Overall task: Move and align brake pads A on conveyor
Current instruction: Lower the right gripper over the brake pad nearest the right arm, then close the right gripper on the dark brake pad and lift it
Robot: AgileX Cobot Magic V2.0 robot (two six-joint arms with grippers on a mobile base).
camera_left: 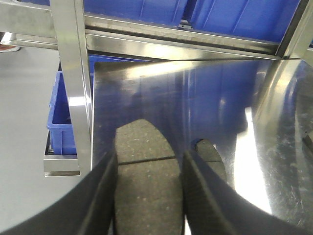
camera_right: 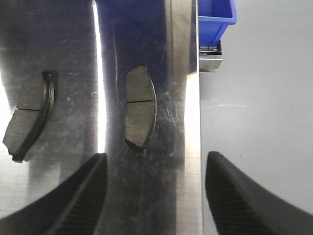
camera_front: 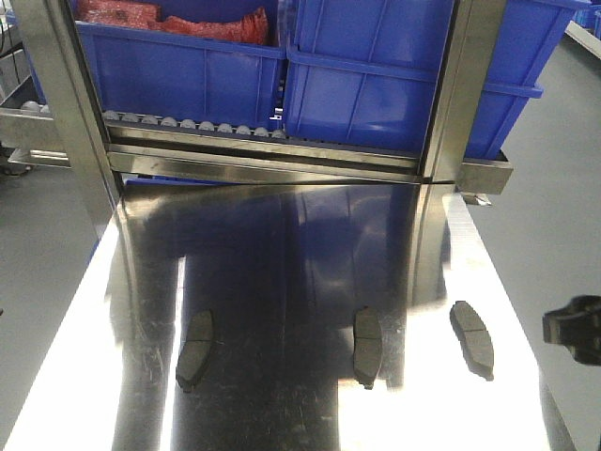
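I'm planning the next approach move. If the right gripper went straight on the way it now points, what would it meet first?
Most likely the brake pad lying near the steel table's edge, just ahead of the open right gripper; depth is unclear.

I see a shiny steel table (camera_front: 282,282) reflecting glare, blue bins (camera_front: 376,75) on a roller rack (camera_front: 188,125) at the far end, grey floor (camera_front: 38,282) either side.

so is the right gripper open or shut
Open. The right gripper has its fingers wide apart, nothing between them; a brake pad lies ahead, untouched.
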